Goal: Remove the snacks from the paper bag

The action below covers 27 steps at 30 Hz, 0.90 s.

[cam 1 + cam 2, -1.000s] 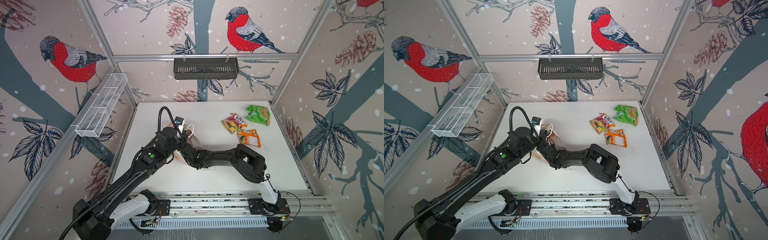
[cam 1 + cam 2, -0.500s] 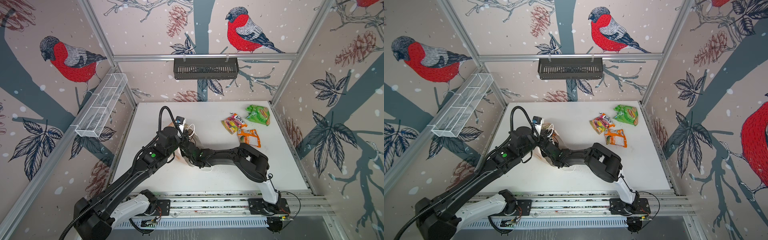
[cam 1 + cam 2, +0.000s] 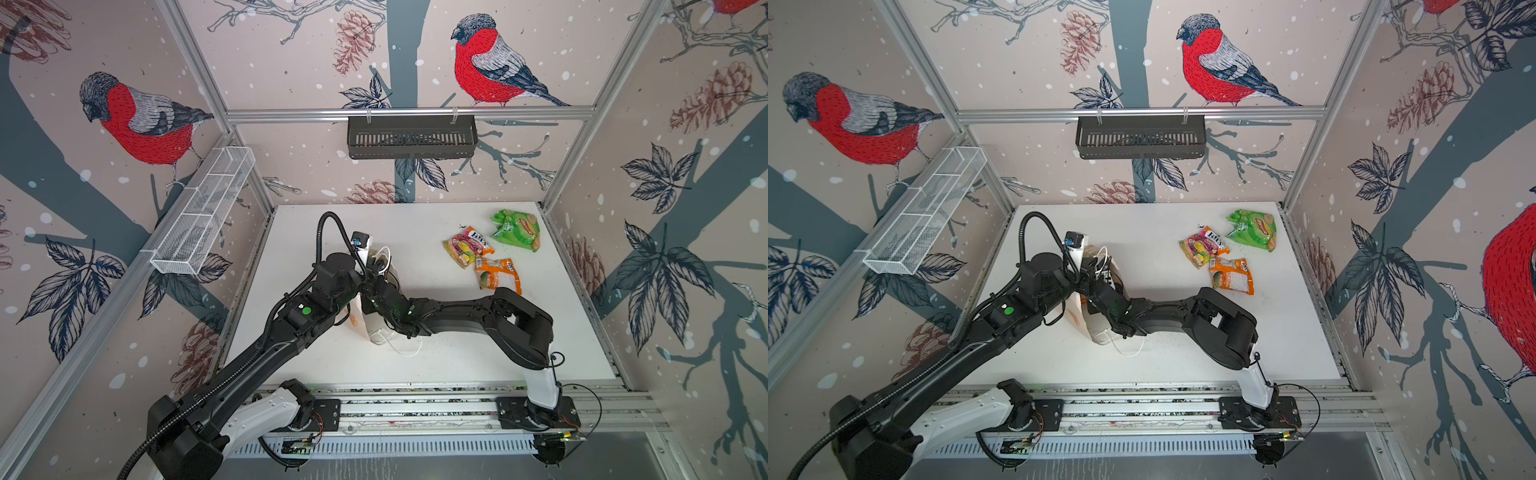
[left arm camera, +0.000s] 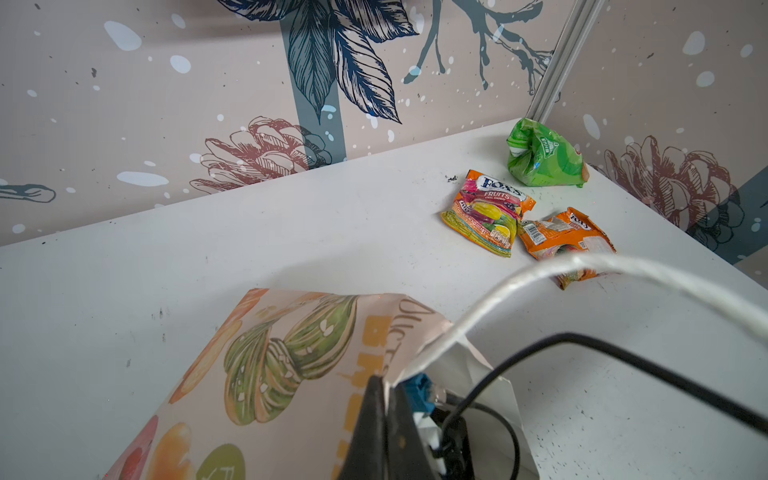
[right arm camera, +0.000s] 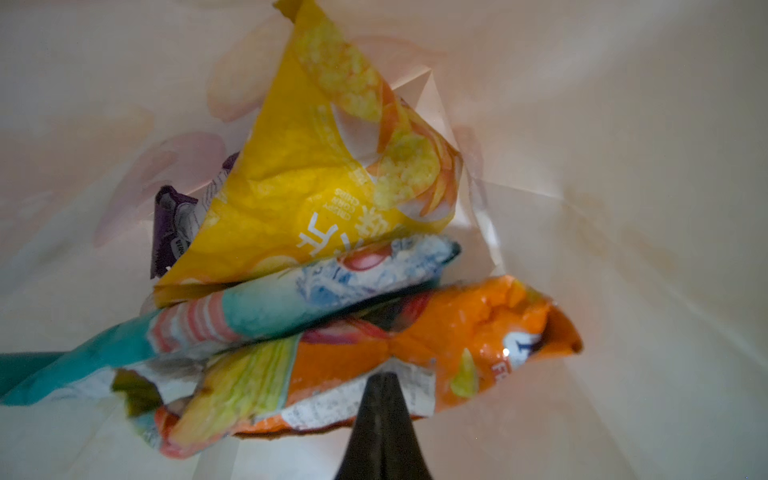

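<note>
The paper bag (image 3: 376, 328) lies tilted at the table's middle left, in both top views. My left gripper (image 4: 384, 388) is shut on its rim beside a white cord handle (image 4: 540, 270). My right gripper (image 5: 384, 376) reaches inside the bag and is hidden in the top views. It is shut on the edge of an orange packet (image 5: 436, 332). Stacked beyond it in the bag are a teal packet (image 5: 270, 307), a yellow packet (image 5: 332, 166) and a purple packet (image 5: 174, 224). On the table at the far right lie a green packet (image 3: 515, 228), a multicoloured packet (image 3: 467, 247) and another orange packet (image 3: 498, 278).
A black slotted basket (image 3: 411, 137) hangs on the back wall. A white mesh tray (image 3: 203, 216) is fixed to the left wall. Walls close in the table on three sides. The arms' base rail (image 3: 415, 409) runs along the front edge.
The right arm's elbow has shifted slightly to the right while its wrist stays at the bag's mouth. The left arm and the bag have not moved.
</note>
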### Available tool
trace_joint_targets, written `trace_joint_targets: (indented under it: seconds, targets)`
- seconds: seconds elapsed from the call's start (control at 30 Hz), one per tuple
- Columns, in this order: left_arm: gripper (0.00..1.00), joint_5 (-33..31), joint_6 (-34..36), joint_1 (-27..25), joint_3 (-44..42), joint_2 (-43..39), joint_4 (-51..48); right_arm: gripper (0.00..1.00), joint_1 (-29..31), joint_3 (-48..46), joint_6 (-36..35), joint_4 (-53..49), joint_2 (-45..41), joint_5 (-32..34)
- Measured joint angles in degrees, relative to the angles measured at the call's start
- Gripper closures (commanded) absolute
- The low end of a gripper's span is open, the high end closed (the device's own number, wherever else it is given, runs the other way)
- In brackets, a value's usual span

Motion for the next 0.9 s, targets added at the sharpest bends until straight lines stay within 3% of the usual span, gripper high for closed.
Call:
trace_joint_targets:
  seconds: [0.9]
  targets:
    - [1.0,-1.3,0.0,0.1,0.5,1.3,1.4,1.0,1.4,-4.8,-0.3,3.1,-8.8,0.5]
